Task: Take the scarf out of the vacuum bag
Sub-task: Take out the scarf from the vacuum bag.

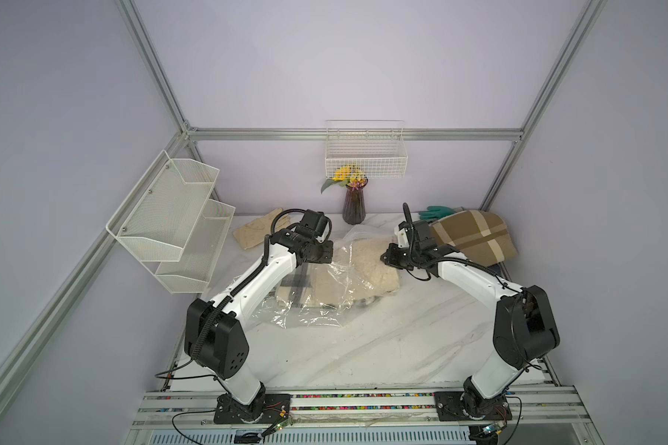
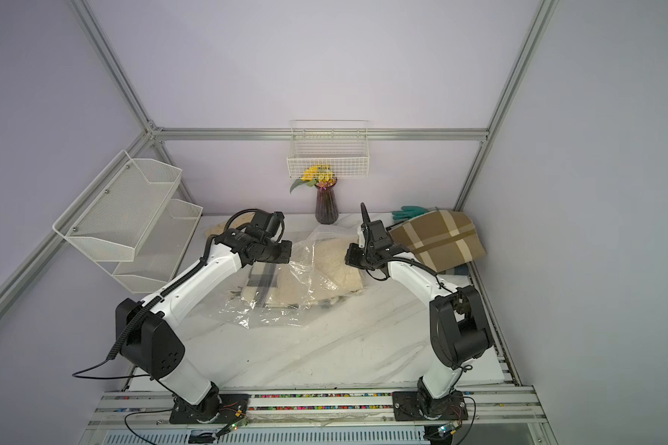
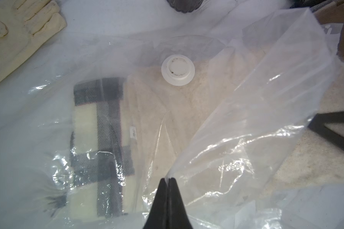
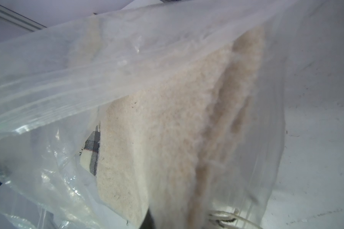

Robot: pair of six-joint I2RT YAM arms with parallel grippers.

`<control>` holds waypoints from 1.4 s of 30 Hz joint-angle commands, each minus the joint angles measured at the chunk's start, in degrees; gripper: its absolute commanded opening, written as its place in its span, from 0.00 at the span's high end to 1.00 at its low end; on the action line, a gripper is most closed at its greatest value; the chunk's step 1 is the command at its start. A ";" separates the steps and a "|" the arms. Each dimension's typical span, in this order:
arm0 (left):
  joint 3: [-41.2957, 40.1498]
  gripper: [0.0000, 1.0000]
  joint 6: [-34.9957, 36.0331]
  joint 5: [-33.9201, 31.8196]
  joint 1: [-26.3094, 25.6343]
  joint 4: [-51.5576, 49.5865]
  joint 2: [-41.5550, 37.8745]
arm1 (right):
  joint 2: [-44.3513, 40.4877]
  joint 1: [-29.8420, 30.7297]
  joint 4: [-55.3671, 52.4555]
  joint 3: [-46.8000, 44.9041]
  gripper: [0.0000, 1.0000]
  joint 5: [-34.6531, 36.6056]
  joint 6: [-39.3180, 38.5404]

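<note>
Left gripper (image 3: 168, 180): was pinched shut on vacuum bag (image 3: 256, 95) film.
Right gripper (image 1: 383, 257): apparently clamped on scarf (image 4: 167, 128); fingertips hidden.
Scarf: lay half inside the bag mouth.
Technique: bag needed anchoring, scarf a level outward pull.

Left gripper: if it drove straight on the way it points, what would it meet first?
The left gripper, shut on a fold of the vacuum bag, would probably push that film onto the cream scarf inside, short of the white valve cap; depth is unclear.
</note>
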 commanded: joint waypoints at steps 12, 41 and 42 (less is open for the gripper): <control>2.50 1.00 0.71 0.03 1.07 3.86 1.20 | -5.83 -8.21 -9.04 3.64 1.00 -1.19 -4.17; 2.55 1.00 2.67 2.04 3.54 5.06 1.72 | -3.28 -28.41 -12.72 17.77 1.00 -7.61 -2.79; 2.33 1.00 2.64 2.09 3.57 5.01 1.70 | -3.12 -28.85 -12.69 18.02 1.00 -7.52 -2.66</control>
